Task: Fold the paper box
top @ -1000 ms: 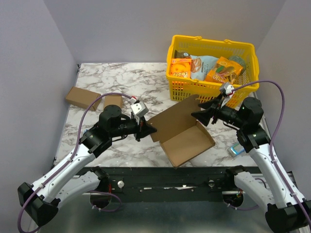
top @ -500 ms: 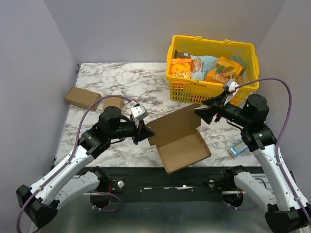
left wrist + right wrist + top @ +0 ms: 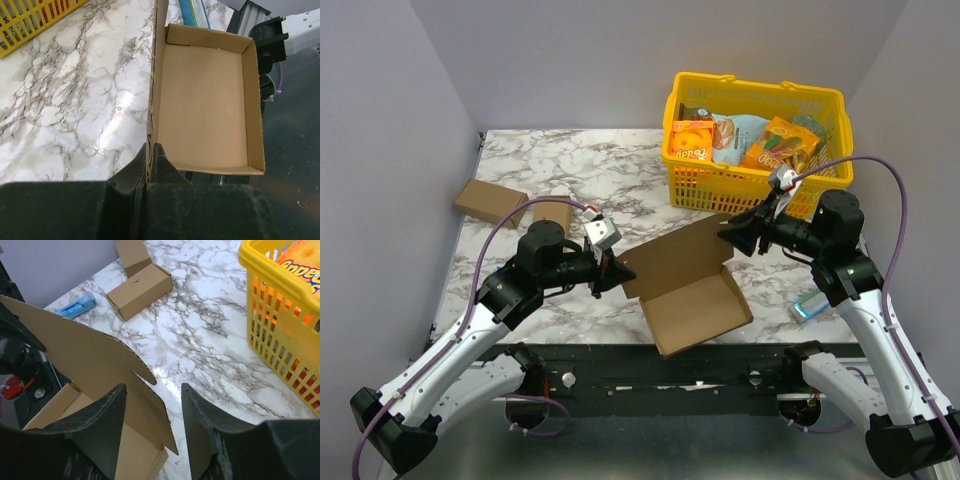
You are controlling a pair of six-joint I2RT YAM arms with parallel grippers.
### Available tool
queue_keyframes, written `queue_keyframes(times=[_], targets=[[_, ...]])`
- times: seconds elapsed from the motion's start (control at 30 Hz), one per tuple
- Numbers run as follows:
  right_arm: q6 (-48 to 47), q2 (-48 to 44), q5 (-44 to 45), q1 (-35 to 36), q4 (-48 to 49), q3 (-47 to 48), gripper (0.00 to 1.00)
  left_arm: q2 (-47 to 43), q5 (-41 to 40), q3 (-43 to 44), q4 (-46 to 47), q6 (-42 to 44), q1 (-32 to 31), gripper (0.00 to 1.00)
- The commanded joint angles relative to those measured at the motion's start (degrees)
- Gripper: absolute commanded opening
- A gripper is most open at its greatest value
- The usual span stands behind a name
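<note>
White lettering on orange pkg [image 3: 691, 142] in yellow basket [image 3: 720, 188], too blurry to read

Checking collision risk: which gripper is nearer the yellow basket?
Right. The right gripper hangs just short of the yellow basket; the left gripper, shut on the paper box, sits across the box from it.

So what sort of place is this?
Probably a robot test cell: grey walls enclose a marble-patterned table, a left arm and right arm handle a paper box near a yellow basket.
</note>
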Motion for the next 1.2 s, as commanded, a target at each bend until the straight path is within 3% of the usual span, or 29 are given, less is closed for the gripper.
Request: queue_keyframes(times=[0.0,0.13,0.27,0.5,0.57,0.83,1.17], targets=[[-0.55,0.24,-5.11,-0.20,-0.78,0.46,0.52,-1.53,0.16,2.16,-0.38,0.85,0.51,0.00],[-0.72,0.33,-6.08,-0.20,-0.78,0.46,0.44,-1.71,-0.45,2.34,-0.64,1.03,0.77,0.00],[-0.72,0.33,-6.17,-0.29,-0.78,0.46,0.21,-1.62,-1.51,2.25,-0.73,1.20,0.86,0.00],[-0.90,0.16,-3.62,0.06,-0.69,-0.33,0.06,-0.31,-9.32,2.43,-0.47,-0.20,0.95,0.00],[0.23,-1.16,1.29,1.37,1.58,-2.60,0.01,0.66,-12.48,2.25,1.19,-0.99,0.95,0.00],[4.37,-4.94,28.24,9.72,11.59,-10.78,0.01,7.25,-20.75,1.55,9.90,-5.91,0.69,0.00],[12.63,-2.22,47.44,17.37,29.18,-21.06,0.01,18.15,-32.09,2.51,17.90,-5.57,-3.53,0.00]])
